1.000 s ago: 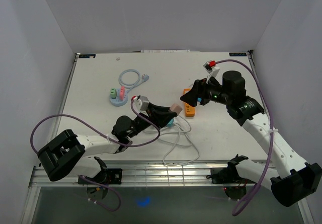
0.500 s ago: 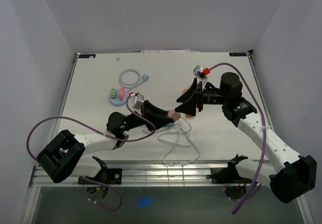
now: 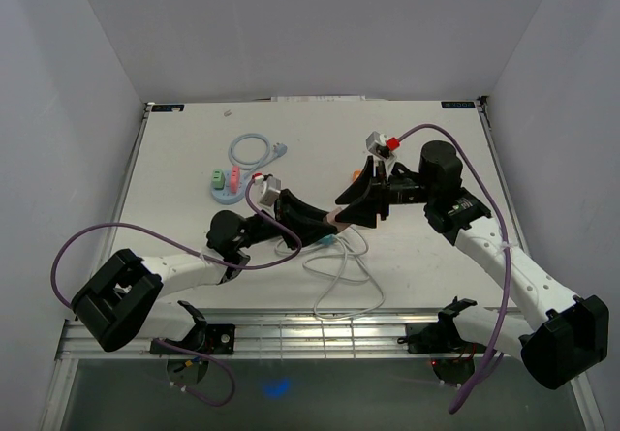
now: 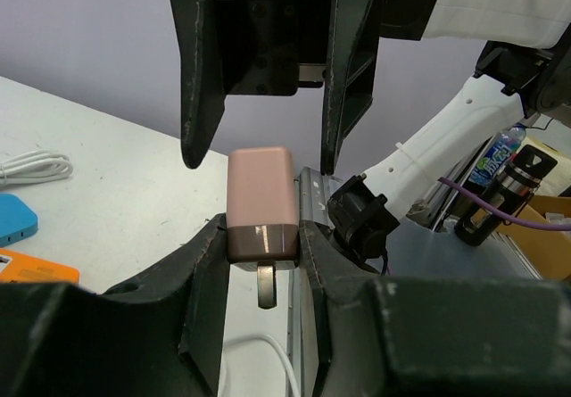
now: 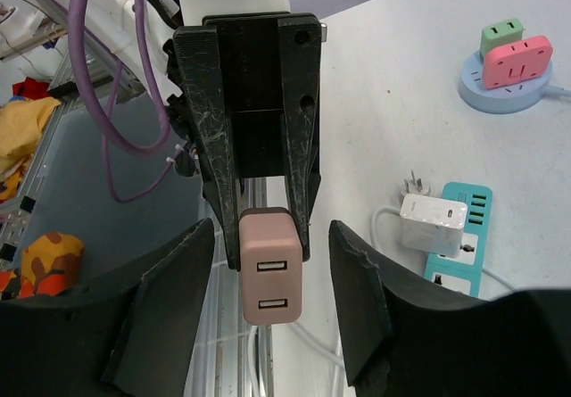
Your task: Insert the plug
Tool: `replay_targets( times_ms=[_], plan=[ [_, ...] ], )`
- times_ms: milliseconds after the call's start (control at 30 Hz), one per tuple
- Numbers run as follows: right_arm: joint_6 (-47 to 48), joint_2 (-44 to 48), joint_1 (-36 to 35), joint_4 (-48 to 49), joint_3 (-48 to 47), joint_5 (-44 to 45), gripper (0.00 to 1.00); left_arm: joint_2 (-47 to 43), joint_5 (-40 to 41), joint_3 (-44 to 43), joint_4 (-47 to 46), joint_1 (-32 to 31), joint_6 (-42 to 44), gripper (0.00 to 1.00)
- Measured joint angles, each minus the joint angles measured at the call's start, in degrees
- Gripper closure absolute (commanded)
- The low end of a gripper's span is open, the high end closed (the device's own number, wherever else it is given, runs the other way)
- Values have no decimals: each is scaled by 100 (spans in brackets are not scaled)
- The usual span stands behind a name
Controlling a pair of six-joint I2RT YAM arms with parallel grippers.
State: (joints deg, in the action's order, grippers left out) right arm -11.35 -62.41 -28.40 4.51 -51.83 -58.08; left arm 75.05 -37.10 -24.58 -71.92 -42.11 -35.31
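The left gripper (image 4: pixel 260 250) is clamped partway on the pink plug's (image 4: pixel 260 187) prong end and holds it off the table (image 3: pixel 194 140) near its centre, reaching in from 8 o'clock. The right gripper (image 3: pixel 341 210) comes from 3 o'clock; its jaws stand wide, one each side of the plug's free end, with gaps showing. A teal strip (image 5: pixel 451 236) lies at 6 o'clock below the plug, and a round socket (image 3: pixel 227 185) sits toward 10 o'clock.

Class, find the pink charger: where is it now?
Top view, mid-table: the pink charger is clamped in the left gripper, its free end between the right gripper's open jaws, near the white cable.
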Motion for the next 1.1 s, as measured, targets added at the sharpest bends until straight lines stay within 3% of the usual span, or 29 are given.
replay_targets(
  times_ms=[200,333,567,600,667,867,967,1100],
  plan=[
    [149,0,-50,-72,0,-37,60,0,68,-26,63,0,61,100],
    [210,-31,-48,-127,0,-13,63,0,57,-31,107,0,83,100],
    [308,-39,-48,-160,0,-15,82,0,66,-31,142,0,146,100],
    [319,-50,-48,-157,0,-17,63,0,66,-31,146,0,151,100],
    [326,-83,-48,-170,-2,-17,40,0,68,-31,177,0,168,100],
    [433,-142,-61,-365,17,-11,40,-39,227,-33,144,2,186,100],
    [448,-142,-61,-387,17,-46,73,-83,264,-33,157,9,212,100],
    [470,-144,-59,-343,20,-120,92,-125,199,-33,188,37,160,100]
  ],
)
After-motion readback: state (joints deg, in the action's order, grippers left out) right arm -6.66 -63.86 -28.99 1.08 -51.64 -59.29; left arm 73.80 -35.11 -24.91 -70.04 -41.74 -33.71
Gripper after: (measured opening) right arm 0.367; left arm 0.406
